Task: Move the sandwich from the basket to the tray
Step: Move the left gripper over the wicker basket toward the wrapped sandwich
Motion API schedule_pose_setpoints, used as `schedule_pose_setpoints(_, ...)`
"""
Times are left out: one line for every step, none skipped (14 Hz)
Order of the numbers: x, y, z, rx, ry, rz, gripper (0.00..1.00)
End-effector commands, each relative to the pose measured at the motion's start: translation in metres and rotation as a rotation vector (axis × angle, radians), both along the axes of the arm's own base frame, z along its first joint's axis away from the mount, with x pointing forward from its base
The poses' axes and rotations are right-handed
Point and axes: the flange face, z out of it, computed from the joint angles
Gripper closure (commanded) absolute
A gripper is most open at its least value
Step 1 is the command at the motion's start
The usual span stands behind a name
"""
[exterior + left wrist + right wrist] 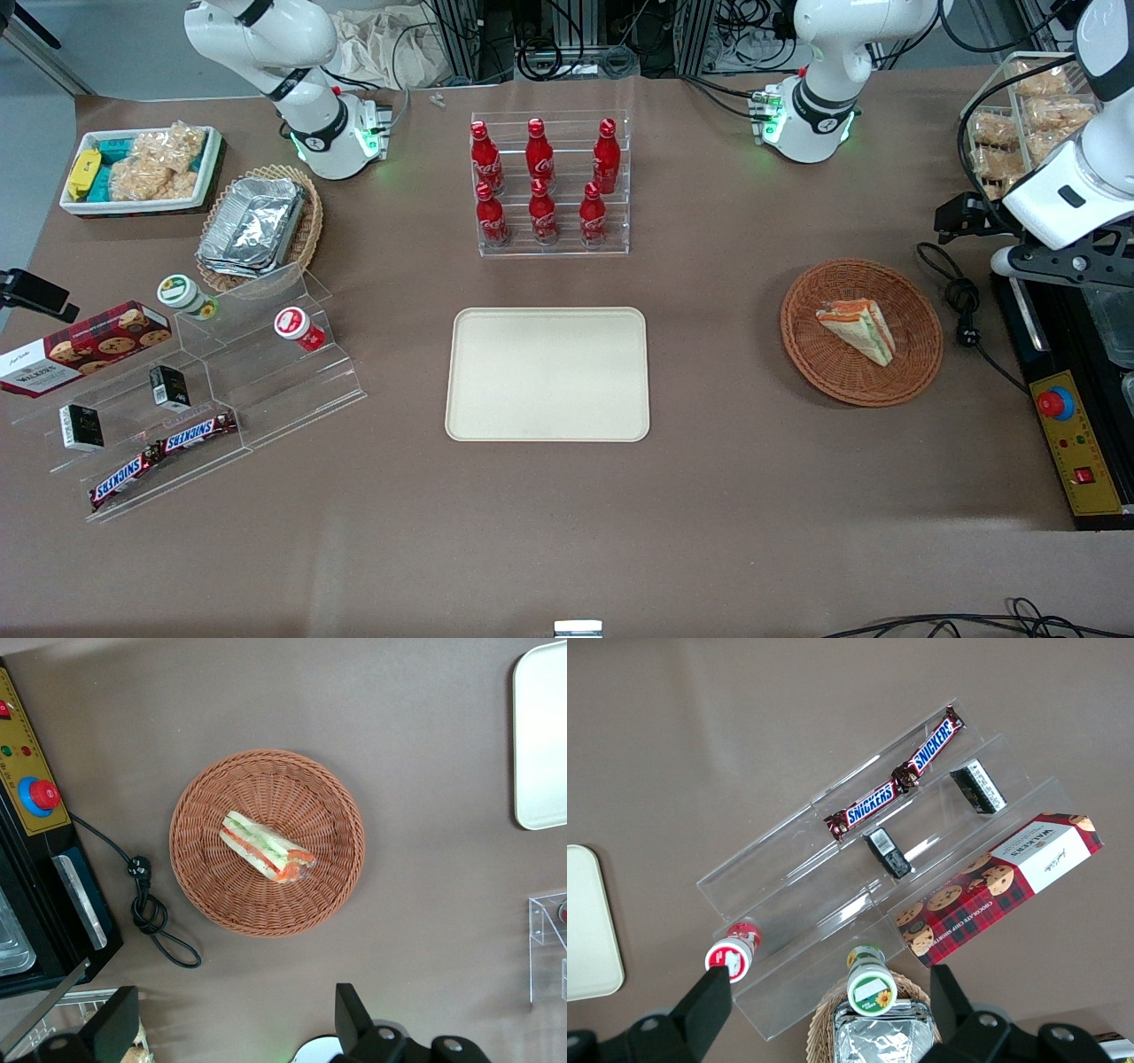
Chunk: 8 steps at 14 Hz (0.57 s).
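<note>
I see the tray [547,374] nearest the front camera, flat on the tabletop [709,496], nothing on it. Its edge also shows in the left wrist view [540,735].

Toward the working arm's end, slightly farther from the front camera, sits the basket [861,331] [267,842], well apart from the tray. The sandwich [858,328] [265,847] lies inside it on its side, roughly centred, filling layers visible along the cut face. Nothing touches it.

Beside the basket, a black cable [964,306] [146,908] lies looped on the tabletop, next to the control box with the red button [1056,404] [42,795].

The pincer [235,1028] hangs high above the tabletop, off the basket's rim on the side farther from the front camera, clear of the sandwich. Both fingers [115,1023] stand wide apart, gripping nothing. In the front view I can see the arm's wrist and fingers at the frame edge.

Farthest from the front camera, a clear rack with six red cola bottles [545,182] stands in line with the tray.
</note>
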Motion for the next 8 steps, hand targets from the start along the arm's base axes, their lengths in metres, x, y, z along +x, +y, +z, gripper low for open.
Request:
schedule_pose_setpoints(0.000, 0.002, 0.002, -0.008, 0.023, 0.016, 0.00)
schedule_pose_setpoints(0.001, 0.003, 0.003, -0.004, 0.023, 0.016, 0.00)
schedule_pose_setpoints(0.001, 0.003, 0.003, -0.001, 0.021, 0.016, 0.00)
schedule_pose_setpoints(0.001, 0.003, 0.002, 0.004, 0.025, 0.017, 0.00)
schedule_pose_setpoints(0.001, 0.003, 0.000, 0.007, 0.029, 0.049, 0.00)
schedule_pose_setpoints(-0.002, 0.004, -0.007, 0.019, 0.045, 0.126, 0.00)
schedule_pose_setpoints(-0.004, 0.004, -0.014, 0.024, 0.056, 0.247, 0.00)
schedule_pose_setpoints(-0.006, 0.004, -0.019, 0.039, 0.061, 0.353, 0.00)
